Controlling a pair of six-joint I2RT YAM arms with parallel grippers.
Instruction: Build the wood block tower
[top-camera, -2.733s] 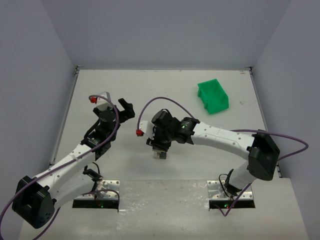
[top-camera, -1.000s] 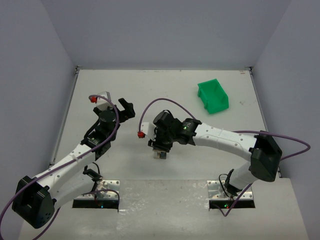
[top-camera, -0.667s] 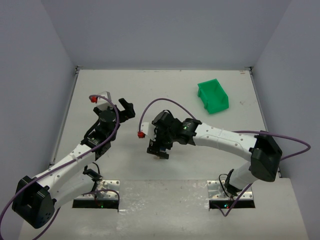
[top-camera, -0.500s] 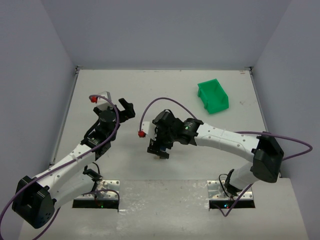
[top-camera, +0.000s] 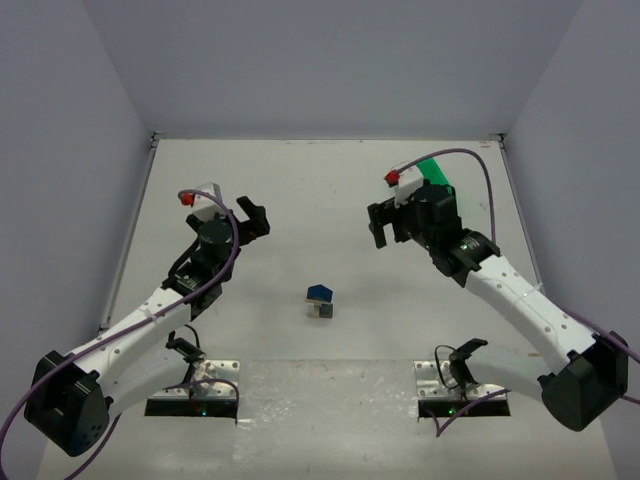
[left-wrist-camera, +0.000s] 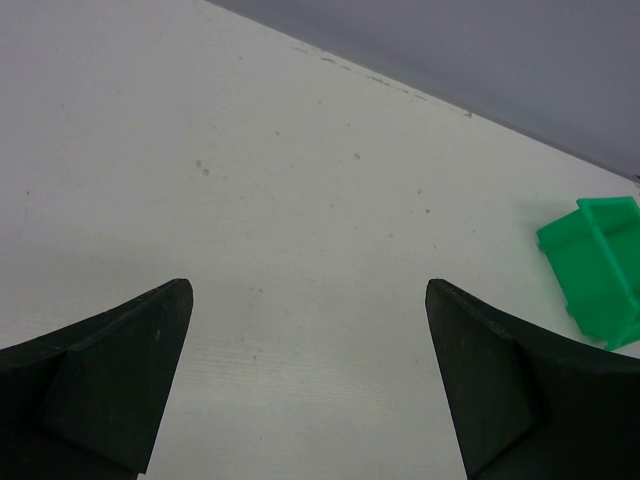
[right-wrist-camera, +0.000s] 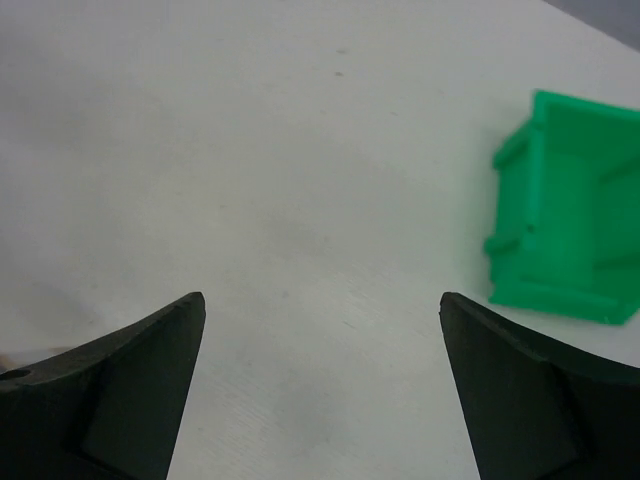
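The wood block tower stands alone at the table's middle front, a dark blue piece on top of small tan and grey blocks. My right gripper hangs open well to the tower's right and further back, holding nothing. Its wrist view shows only bare table between the wide-apart fingers of the right gripper. My left gripper is open to the tower's left and behind it. The left gripper has empty table between its fingers in its own view. The tower is out of the left wrist view, but a bit of it shows at the lower left edge of the right one.
A green plastic bin sits at the back right, partly covered by my right arm. The bin lies at the right edge of the left wrist view, and the bin is blurred at the right wrist view's right. Grey walls enclose the white table.
My right gripper opened, let go of the tower's top, and drew back up and to the right toward the green bin. The tower stays standing. The left arm has not moved.
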